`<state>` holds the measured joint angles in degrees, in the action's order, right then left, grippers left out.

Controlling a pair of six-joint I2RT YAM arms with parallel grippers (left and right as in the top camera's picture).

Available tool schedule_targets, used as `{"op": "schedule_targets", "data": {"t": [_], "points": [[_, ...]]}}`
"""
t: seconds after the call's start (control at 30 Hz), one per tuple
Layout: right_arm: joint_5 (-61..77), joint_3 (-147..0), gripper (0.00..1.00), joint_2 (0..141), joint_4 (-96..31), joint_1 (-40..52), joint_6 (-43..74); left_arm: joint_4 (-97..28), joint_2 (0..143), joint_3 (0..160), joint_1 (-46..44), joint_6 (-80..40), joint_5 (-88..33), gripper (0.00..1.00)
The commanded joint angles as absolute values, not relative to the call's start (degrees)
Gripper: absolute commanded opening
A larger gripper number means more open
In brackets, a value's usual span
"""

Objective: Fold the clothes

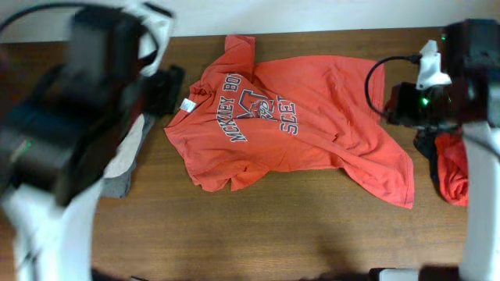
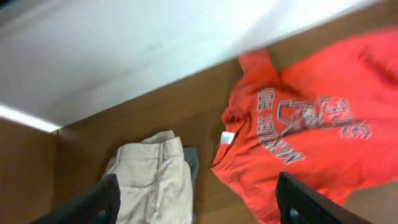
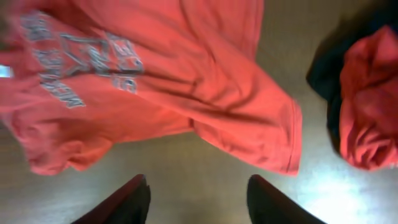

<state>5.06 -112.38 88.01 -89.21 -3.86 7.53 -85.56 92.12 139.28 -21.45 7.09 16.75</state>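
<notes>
Your left gripper [image 2: 196, 202] stands wide open and right gripper [image 3: 198, 196] part open, and both hold nothing, while the orange-red T-shirt [image 1: 312, 133] lies spread in the middle of the surface [image 1: 258, 234].

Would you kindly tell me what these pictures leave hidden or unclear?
Overhead: the blurred left arm covers part of the pale garments beside the T-shirt.
Overhead: the right arm hides part of the red shirt and black garment.
Left wrist: the T-shirt runs off the right edge; its print is blurred.
Right wrist: the right edge cuts the red shirt.
</notes>
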Motion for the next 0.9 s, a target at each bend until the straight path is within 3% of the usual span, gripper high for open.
{"op": "schedule_targets", "data": {"t": [0.0,0.17,0.27,0.4,0.53,0.7,0.8,0.87], "points": [[1.83,-112.97,0.60,75.99,-87.74,-0.19,8.60,-87.74,85.82,139.52,-21.21,-1.45,17.80,0.80],[-2.52,-110.41,0.66,67.90,-87.59,2.28,13.58,-92.53,82.48,137.29,-21.19,-5.54,19.46,0.80],[-7.27,-102.67,0.71,64.58,-86.61,2.22,18.85,-90.26,81.28,126.63,-21.19,-6.48,19.73,0.81],[-7.81,-89.30,0.75,63.68,-81.67,2.22,23.14,-80.47,81.25,107.24,-21.19,-6.61,17.52,0.85],[-7.09,-77.25,0.76,66.48,-74.46,2.17,26.50,-66.96,82.50,89.14,-21.19,-3.77,5.65,0.86],[-4.51,-70.41,0.75,72.10,-68.64,2.20,26.44,-56.10,86.67,74.98,-21.32,1.96,-5.72,0.75],[-4.51,-70.06,0.75,75.05,-67.42,2.20,26.44,-54.72,90.54,71.66,-21.85,5.54,-9.26,0.75],[-4.51,-70.06,0.75,76.23,-66.74,2.20,26.46,-55.09,93.17,70.67,-23.14,8.47,-9.47,0.69]]}}
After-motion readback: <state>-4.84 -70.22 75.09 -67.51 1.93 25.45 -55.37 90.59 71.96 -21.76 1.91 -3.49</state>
